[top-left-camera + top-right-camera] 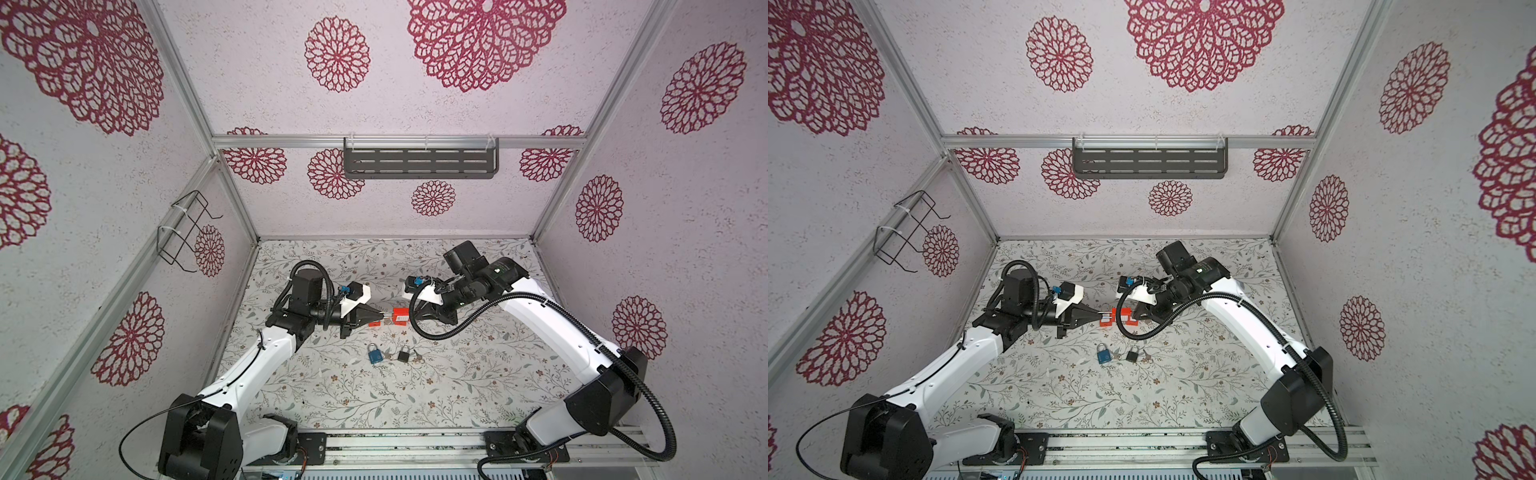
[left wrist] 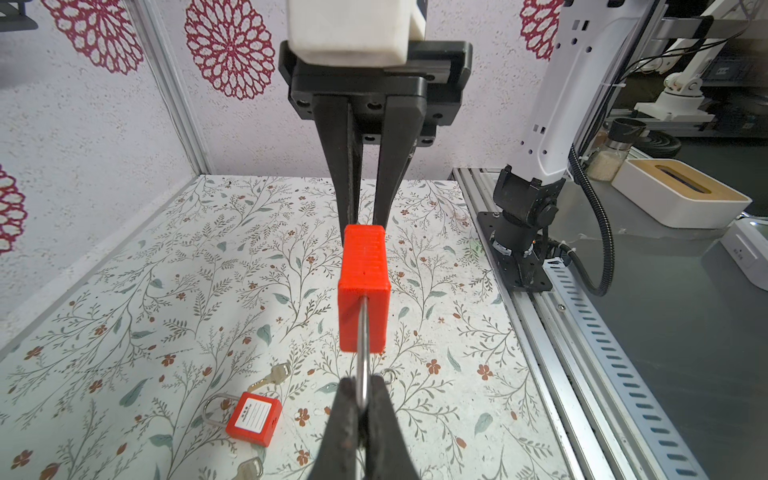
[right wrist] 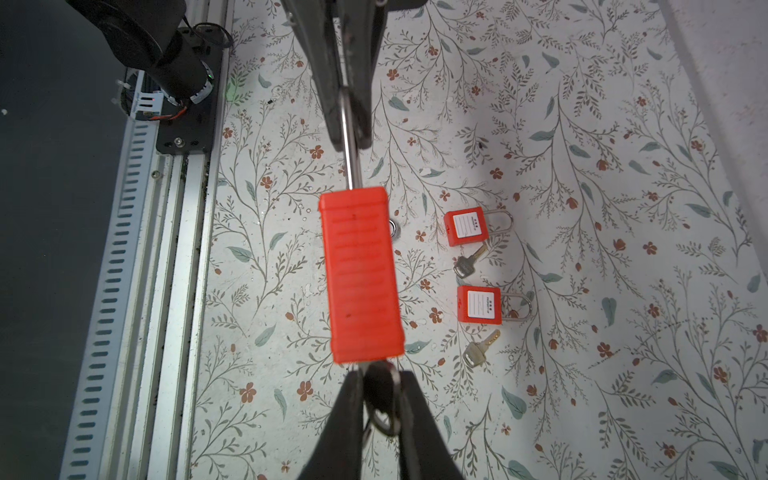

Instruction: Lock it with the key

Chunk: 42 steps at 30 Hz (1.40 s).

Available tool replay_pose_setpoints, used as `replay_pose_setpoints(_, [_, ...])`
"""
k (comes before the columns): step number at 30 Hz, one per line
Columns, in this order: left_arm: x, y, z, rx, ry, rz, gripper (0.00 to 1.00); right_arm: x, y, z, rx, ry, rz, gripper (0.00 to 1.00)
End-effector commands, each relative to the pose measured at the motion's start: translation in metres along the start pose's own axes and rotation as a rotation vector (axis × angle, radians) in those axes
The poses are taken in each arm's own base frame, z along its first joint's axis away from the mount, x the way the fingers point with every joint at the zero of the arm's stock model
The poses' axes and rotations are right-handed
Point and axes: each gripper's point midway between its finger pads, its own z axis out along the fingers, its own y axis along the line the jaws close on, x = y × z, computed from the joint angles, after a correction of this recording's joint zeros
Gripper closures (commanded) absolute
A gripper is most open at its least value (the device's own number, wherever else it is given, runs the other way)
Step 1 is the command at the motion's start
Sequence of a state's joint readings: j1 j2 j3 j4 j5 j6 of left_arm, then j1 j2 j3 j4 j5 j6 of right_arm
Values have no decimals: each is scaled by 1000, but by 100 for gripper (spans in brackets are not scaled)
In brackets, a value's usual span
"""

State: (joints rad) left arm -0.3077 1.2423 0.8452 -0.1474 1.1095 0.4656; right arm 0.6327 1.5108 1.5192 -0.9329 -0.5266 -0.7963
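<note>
Just near red padlock (image 1: 401, 318), blue padlock (image 1: 374, 354), black padlock (image 1: 403, 354), perhaps keys (image 1: 417, 357).

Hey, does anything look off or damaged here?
Nothing stands out. The red padlock is held in the air, the left gripper shut on its shackle and the right gripper part open around its key.

Both top views hang high above the red padlock (image 1: 401, 318), angled down across the desk (image 1: 457, 395), so they share basically the whole scene. The wrist cams sit right up close to the red padlock, facing it from opposite ends.
</note>
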Motion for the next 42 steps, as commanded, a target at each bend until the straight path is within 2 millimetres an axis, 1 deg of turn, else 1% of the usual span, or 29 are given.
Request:
replay_pose_setpoints(1, [-24,-5,0,38,-51,60,100,-9,-5,-10,95,-19,-88,81])
replay_pose_setpoints(6, [-23,-5,0,41,-51,55,100,-8,-9,-13,169,-17,-137,82])
replay_pose_setpoints(13, [-23,-5,1,43,-52,52,100,-9,-9,-15,185,-16,-155,86])
replay_pose_setpoints(14, [-23,-5,1,44,-52,52,100,-8,-8,-14,185,-12,-161,88])
replay_pose_setpoints(15, [-23,-5,1,45,-52,51,100,-8,-8,-14,190,-5,-165,88])
replay_pose_setpoints(16, [-23,-5,1,43,-52,52,100,-7,-8,-13,195,0,-168,88])
replay_pose_setpoints(17, [-23,-5,1,44,-51,53,100,-6,-9,-13,199,6,-168,86])
replay_pose_setpoints(18, [-23,-6,1,45,-51,52,100,-5,-10,-13,207,12,-168,80])
replay_pose_setpoints(21, [-22,-6,1,41,-47,55,100,-6,-12,-17,228,19,-168,66])
replay_pose_setpoints(23, [-21,-6,1,41,-44,56,100,-8,-12,-21,238,14,-176,64])
replay_pose_setpoints(27, [-21,-7,1,45,-39,58,100,-10,-11,-25,239,13,-191,65])
replay_pose_setpoints(32, [-19,-7,1,45,-29,62,100,-13,-2,-24,183,-1,-187,70])
replay_pose_setpoints(38, [-16,-8,1,49,2,63,100,-16,4,-21,123,-6,-169,71])
replay_pose_setpoints(42, [-16,-9,2,55,3,67,100,-20,2,-21,128,-19,-171,70])
